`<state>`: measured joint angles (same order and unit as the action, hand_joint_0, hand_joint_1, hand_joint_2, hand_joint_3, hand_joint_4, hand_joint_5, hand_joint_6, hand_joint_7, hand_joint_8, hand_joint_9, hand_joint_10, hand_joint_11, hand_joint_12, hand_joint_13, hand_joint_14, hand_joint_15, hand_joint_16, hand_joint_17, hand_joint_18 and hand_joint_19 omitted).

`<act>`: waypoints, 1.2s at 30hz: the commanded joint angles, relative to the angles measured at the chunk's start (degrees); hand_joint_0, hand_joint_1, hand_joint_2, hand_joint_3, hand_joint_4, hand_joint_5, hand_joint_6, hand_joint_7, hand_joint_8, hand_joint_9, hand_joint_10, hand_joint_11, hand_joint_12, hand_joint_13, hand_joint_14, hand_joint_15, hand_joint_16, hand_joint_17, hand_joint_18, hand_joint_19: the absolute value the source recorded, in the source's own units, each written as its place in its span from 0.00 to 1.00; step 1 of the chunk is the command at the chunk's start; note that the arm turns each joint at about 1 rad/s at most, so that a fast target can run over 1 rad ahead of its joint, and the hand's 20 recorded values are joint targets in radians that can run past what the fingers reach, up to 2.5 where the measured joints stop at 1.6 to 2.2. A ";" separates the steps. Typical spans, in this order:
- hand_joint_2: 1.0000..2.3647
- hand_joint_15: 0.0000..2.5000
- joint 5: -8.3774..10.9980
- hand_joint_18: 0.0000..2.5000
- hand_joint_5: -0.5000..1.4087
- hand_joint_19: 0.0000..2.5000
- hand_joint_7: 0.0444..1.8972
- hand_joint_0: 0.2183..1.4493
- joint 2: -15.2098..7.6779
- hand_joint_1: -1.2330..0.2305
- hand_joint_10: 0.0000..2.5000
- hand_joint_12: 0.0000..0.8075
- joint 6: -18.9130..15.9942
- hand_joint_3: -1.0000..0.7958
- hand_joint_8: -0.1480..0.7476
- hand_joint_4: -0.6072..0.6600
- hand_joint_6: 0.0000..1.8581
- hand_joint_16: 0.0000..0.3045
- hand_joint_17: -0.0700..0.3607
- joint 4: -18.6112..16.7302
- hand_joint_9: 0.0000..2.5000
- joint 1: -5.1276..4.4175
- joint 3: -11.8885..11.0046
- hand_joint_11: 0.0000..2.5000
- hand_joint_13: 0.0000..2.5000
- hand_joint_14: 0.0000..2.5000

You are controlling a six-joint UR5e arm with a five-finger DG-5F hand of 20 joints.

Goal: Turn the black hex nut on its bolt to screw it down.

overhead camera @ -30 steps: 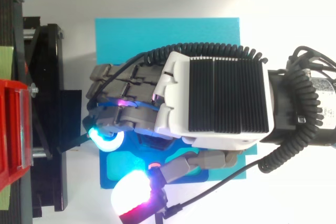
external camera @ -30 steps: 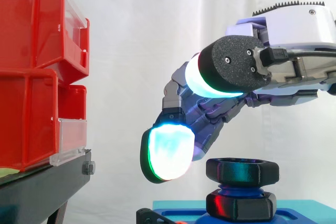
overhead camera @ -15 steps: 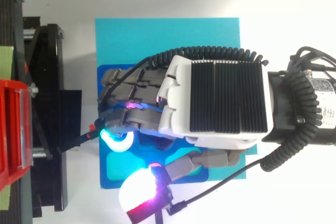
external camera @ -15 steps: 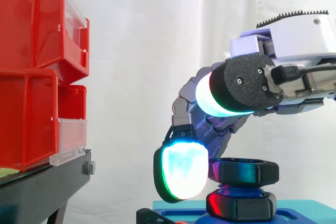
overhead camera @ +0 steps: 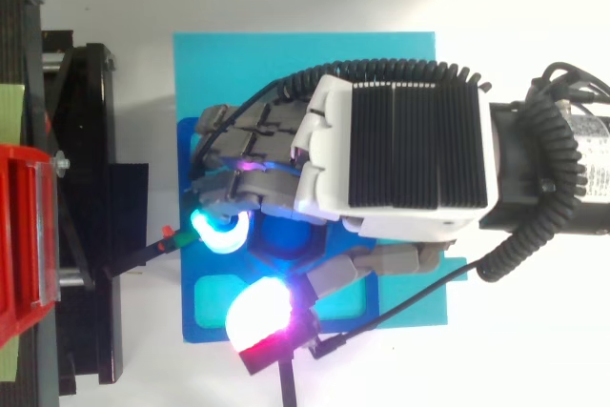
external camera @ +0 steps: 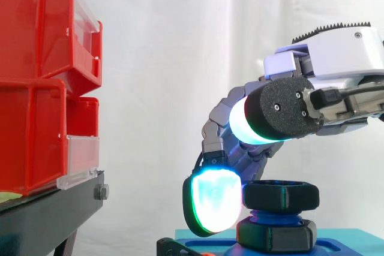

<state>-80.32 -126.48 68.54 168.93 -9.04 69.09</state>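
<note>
The black hex nut (external camera: pixel 280 195) sits high on a blue threaded bolt (external camera: pixel 277 215), above a second black hex piece (external camera: pixel 276 235) at the bolt's foot. My hand (overhead camera: pixel 410 159) reaches in from the right and hangs over the nut, its fingers curled down around it. One cyan-green fingertip pad (external camera: pixel 215 201) rests against the nut's left side. The thumb (external camera: pixel 276 109) stays higher than the nut, on the camera side, apart from it. From above, the nut (overhead camera: pixel 286 237) is mostly in view, only its upper edge under the fingers.
The bolt stands on a blue tray on a cyan mat (overhead camera: pixel 286 64). Stacked red bins (external camera: pixel 42 82) on a black stand (external camera: pixel 48 214) rise at the left, a short gap from the fingertip. A small black clip with a red tip (overhead camera: pixel 157 243) lies at the mat's left edge.
The hand has shifted right and down. The glowing fingertip moved from left of the nut, clear of it, to resting against its left side.
</note>
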 commanded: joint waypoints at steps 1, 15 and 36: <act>0.00 0.06 -0.54 0.30 0.15 0.11 0.35 0.19 0.00 0.65 0.00 0.50 -0.08 0.28 0.60 0.79 0.51 0.19 0.47 1.05 0.24 0.69 -0.01 0.22 0.24 0.00; 0.00 0.07 -5.20 0.30 0.15 0.11 0.35 0.19 0.09 0.65 0.00 0.50 -0.08 0.28 0.60 0.79 0.49 0.19 0.47 1.93 0.24 3.50 -0.45 0.22 0.25 0.00; 0.00 0.06 -9.42 0.30 0.17 0.12 0.50 0.19 -0.53 0.65 0.00 0.50 0.54 0.28 0.57 0.74 0.27 0.19 0.47 2.10 0.21 4.91 -5.99 0.14 0.24 0.00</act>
<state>-90.02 -126.59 69.13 171.07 -3.70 63.08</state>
